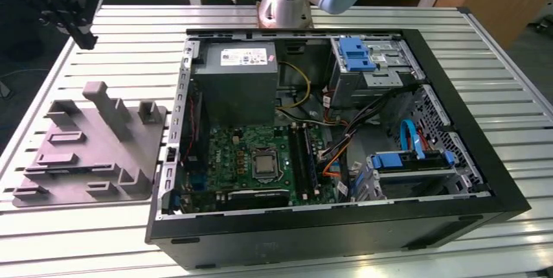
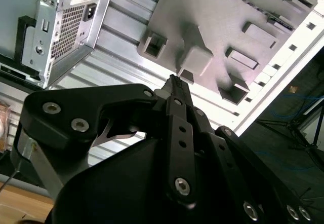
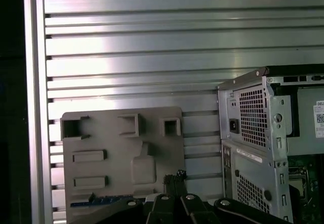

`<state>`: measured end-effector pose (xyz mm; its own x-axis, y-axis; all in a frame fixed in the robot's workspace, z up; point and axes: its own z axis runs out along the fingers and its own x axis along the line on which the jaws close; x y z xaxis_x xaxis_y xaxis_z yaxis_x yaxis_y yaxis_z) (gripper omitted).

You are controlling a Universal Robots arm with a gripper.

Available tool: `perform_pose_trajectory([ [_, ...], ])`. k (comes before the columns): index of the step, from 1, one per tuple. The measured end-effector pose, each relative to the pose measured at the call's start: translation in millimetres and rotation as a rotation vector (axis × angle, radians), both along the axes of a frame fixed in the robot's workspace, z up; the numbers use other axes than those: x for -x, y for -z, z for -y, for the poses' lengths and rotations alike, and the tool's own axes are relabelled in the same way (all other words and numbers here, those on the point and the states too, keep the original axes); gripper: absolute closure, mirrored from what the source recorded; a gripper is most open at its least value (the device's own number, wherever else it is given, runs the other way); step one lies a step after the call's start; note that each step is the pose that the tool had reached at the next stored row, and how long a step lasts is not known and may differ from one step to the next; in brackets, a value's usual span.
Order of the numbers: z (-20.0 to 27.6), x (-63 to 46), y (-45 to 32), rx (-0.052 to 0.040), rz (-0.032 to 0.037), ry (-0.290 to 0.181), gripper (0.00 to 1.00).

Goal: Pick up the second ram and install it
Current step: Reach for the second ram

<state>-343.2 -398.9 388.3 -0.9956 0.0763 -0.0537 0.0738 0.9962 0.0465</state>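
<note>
Slatted metal table [image 1: 484,38], grey tray [image 3: 116,150] holding second ram [image 3: 96,201], open computer case [image 1: 496,190], tool [image 2: 174,80] closed, empty.

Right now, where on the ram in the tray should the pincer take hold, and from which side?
Probably mid-length, jaws across its flat faces, coming down from above the tray. The ram shows as a long thin bluish strip along one tray edge, so its narrow upper edge seems the free part; a side approach would likely hit the tray.

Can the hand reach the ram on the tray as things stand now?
Probably yes: the ram lies uncovered at the edge of the tray, and the hand hangs in free air with nothing between them.
</note>
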Motion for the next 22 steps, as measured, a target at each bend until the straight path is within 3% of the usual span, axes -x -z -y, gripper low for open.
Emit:
perform_pose_trajectory([
  [15,0.0,46.7,4.6,0.0000,0.0003,0.000,0.90],
  [22,2.7,56.4,11.4,-0.0001,0.0003,0.000,0.90],
])
